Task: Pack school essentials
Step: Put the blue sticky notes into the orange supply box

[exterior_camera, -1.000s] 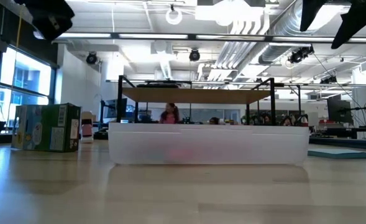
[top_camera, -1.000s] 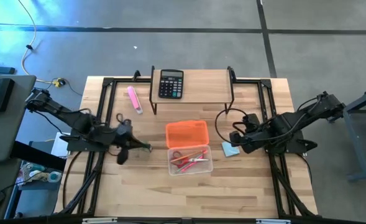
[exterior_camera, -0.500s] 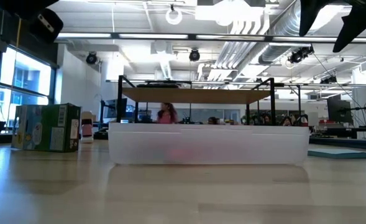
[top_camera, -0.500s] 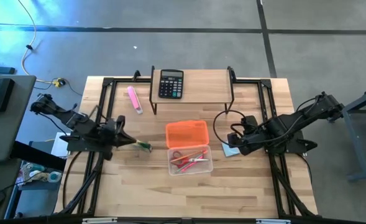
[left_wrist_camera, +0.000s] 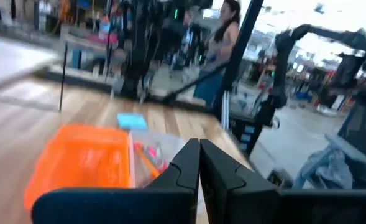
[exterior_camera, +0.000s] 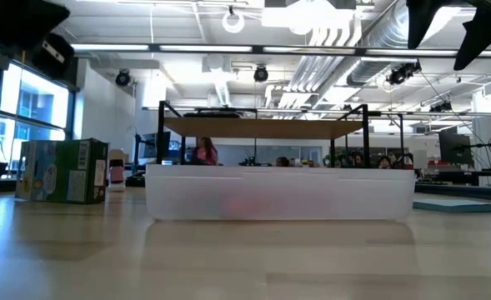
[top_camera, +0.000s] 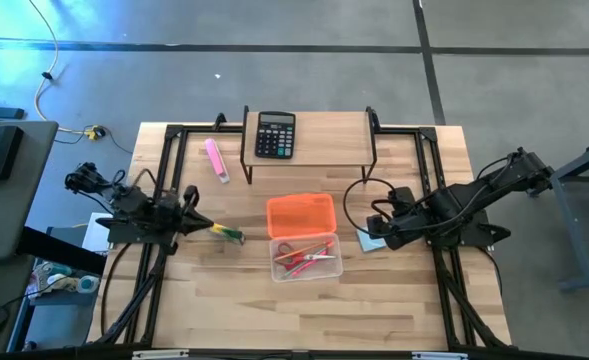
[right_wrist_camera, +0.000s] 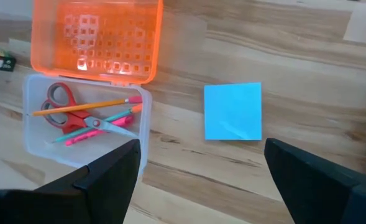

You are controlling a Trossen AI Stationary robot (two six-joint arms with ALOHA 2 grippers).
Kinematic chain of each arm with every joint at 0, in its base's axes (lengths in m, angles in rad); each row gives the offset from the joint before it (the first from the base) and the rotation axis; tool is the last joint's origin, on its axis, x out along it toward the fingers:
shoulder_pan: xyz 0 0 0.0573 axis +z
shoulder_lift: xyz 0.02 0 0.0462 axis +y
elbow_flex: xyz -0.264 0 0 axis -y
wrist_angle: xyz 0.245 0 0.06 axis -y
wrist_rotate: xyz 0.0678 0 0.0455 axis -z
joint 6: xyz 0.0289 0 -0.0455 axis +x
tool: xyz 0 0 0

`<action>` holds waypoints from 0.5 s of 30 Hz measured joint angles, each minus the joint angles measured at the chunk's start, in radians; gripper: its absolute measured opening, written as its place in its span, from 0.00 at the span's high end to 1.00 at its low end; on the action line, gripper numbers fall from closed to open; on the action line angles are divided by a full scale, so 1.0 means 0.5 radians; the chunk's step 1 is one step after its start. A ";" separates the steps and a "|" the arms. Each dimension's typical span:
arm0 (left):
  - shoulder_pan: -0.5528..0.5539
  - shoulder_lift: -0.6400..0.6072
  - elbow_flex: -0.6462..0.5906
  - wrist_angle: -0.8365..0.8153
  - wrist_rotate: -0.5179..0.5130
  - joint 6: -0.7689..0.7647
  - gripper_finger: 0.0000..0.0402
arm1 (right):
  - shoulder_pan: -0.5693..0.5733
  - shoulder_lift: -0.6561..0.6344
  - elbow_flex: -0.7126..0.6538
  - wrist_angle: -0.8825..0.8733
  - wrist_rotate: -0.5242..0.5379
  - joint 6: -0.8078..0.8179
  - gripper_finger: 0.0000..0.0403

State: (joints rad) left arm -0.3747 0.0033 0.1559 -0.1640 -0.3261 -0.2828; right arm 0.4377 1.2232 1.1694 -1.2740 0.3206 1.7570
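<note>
My left pincer (top_camera: 196, 222) sits at the left-centre of the overhead frame, fingers (left_wrist_camera: 189, 171) pressed together w/ nothing between them. Just beside its tip, toward frame centre, lies a small yellow-green piece (top_camera: 228, 234) on the light wooden slatted table (top_camera: 224, 300).

My right pincer (top_camera: 374, 228) hangs at right-centre of the overhead frame, fingers (right_wrist_camera: 108, 174) spread wide, over the light-blue square notepad (right_wrist_camera: 233, 112), which lies flat on the wood just right of the clear plastic box (top_camera: 305, 257).

That box is at frame centre, its orange perforated lid (top_camera: 300, 215) open & lying toward the top of the frame. Inside: red-handled scissors (right_wrist_camera: 77, 115), an orange pencil (right_wrist_camera: 86, 106), a green pencil (right_wrist_camera: 102, 121) & a red pen (right_wrist_camera: 77, 138), all overlapping.

Upper centre, a black calculator (top_camera: 275, 134) rests on a raised wooden shelf (top_camera: 324, 135). A pink stapler (top_camera: 216, 160) lies left of the shelf, on the table.
</note>
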 joint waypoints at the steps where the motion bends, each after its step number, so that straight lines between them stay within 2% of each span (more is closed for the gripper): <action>1: 0.002 0.004 -0.027 -0.011 0.004 -0.036 1.00 | 0.000 0.000 0.000 -0.011 0.000 0.002 0.17; 6: 0.002 0.000 -0.141 0.028 0.046 -0.128 1.00 | 0.000 0.000 0.000 -0.074 -0.033 0.039 0.17; 15: 0.002 0.005 -0.165 0.032 0.044 -0.130 1.00 | 0.000 0.000 0.000 -0.147 -0.032 0.106 0.17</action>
State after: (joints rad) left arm -0.3736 0.0059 0.0734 -0.1478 -0.3038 -0.3478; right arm 0.4378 1.2232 1.1694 -1.3474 0.3047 1.8100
